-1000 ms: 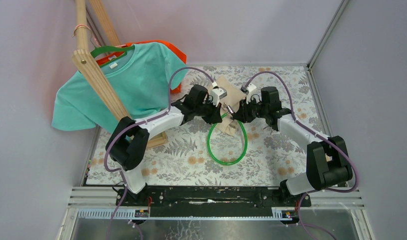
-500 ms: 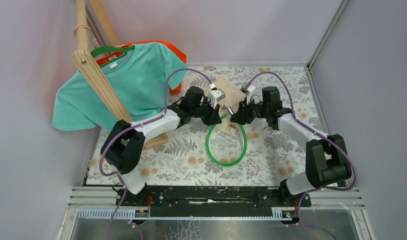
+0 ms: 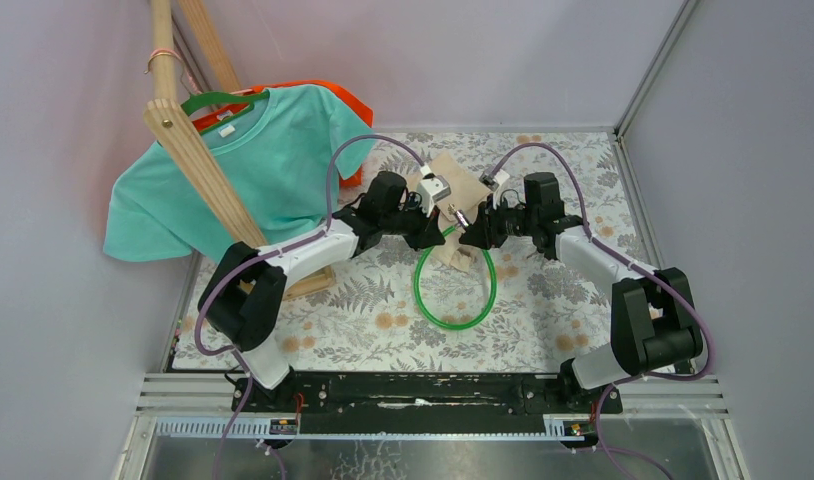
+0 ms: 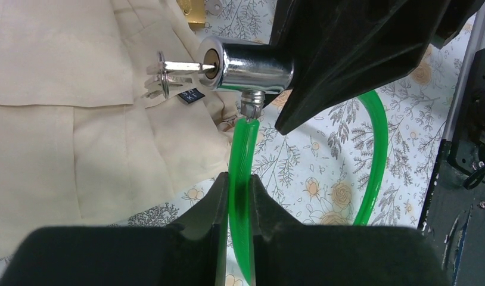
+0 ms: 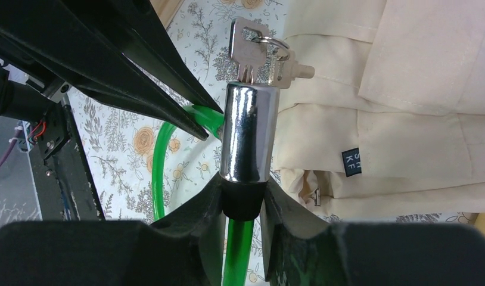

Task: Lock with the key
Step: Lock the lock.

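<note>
A green cable [image 3: 455, 326] lies looped on the flowered table. My right gripper [image 5: 243, 185] is shut on the black collar below the chrome lock cylinder [image 5: 247, 131] and holds it off the table. A key [image 5: 248, 53] on a ring sits in the cylinder's keyhole. My left gripper [image 4: 239, 179] is shut on the green cable [image 4: 241, 149] just behind its metal tip [image 4: 252, 104]. The tip meets the cylinder's [image 4: 249, 65] side; how deep it sits is hidden. In the top view the left gripper [image 3: 435, 230] and right gripper [image 3: 471, 232] face each other.
A beige folded garment [image 3: 465, 180] lies under and behind the lock. A teal T-shirt [image 3: 243, 170] hangs on a wooden rack [image 3: 198, 165] at the back left. A small brass padlock [image 4: 192, 9] lies on the table by the garment. Enclosure walls stand at the back, left and right.
Both grippers and the lock have barely moved. Both grips are unchanged.
</note>
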